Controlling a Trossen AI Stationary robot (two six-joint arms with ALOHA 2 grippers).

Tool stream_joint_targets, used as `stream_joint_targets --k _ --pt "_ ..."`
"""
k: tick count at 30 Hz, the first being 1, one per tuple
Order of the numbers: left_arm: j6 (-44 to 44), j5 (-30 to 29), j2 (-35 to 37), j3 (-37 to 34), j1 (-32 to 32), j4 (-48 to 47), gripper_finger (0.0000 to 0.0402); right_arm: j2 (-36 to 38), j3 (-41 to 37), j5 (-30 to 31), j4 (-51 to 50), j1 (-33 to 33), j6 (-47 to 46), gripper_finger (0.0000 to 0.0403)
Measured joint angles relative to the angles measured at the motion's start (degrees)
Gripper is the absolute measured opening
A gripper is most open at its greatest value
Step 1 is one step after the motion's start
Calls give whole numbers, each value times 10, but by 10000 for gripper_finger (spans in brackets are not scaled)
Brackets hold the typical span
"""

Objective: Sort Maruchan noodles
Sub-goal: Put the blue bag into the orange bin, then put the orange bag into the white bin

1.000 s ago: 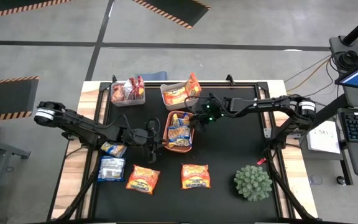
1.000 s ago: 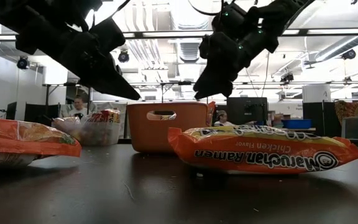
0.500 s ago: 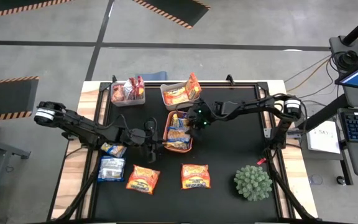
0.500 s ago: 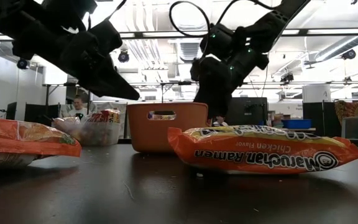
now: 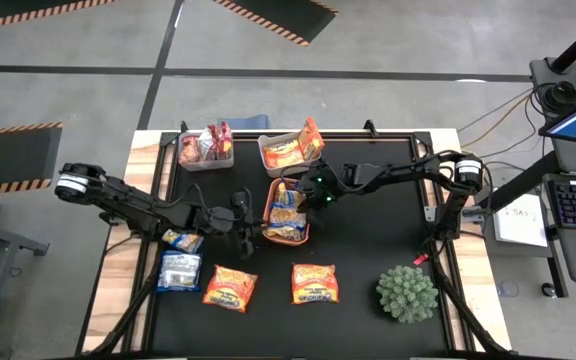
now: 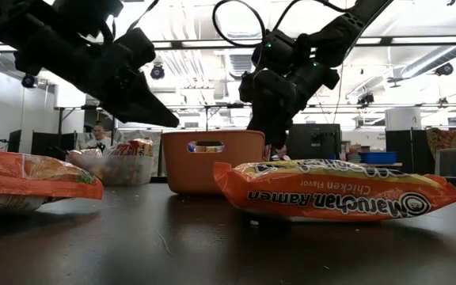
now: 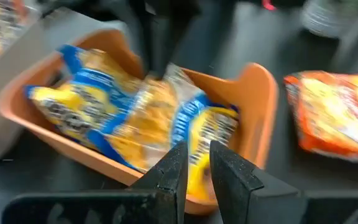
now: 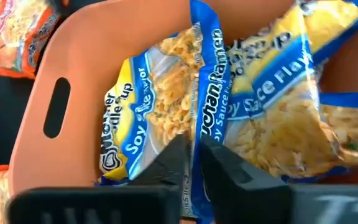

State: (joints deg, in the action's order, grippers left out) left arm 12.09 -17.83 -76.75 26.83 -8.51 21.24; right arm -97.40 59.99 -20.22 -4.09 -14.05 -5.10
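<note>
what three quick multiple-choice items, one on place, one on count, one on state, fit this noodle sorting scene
1. Where do the blue-and-yellow crinkly plastic noodle packets lie?
A. in the orange rounded plastic tray
B. beside the plant ball
C. on the floor

2. How many orange-red flat noodle packets lie loose along the black mat's near edge?
A. none
B. two
C. five

3. How is the right claw?
A. wide open above the plant
B. closed on a blue-and-yellow packet's edge
C. out of sight

Answers:
1 A, the right wrist view shows them inside the orange rounded plastic tray.
2 B, one and another show from above.
3 B, the right claw pinches the wrapper between its fingers.
</note>
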Motion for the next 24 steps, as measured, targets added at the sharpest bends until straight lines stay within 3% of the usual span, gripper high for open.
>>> stream_joint_targets --k 2,8,17,24 --pt "4 -37 0 0 0 11 49 3 0 -9 0 5 17 17" --pt "5 -155 0 0 0 32 49 21 4 -30 -1 30 33 9" --pt "4 -156 0 0 -3 32 49 22 43 -27 -33 51 43 9" --pt "-1 -81 2 4 -22 33 49 25 117 -22 -197 62 36 9"
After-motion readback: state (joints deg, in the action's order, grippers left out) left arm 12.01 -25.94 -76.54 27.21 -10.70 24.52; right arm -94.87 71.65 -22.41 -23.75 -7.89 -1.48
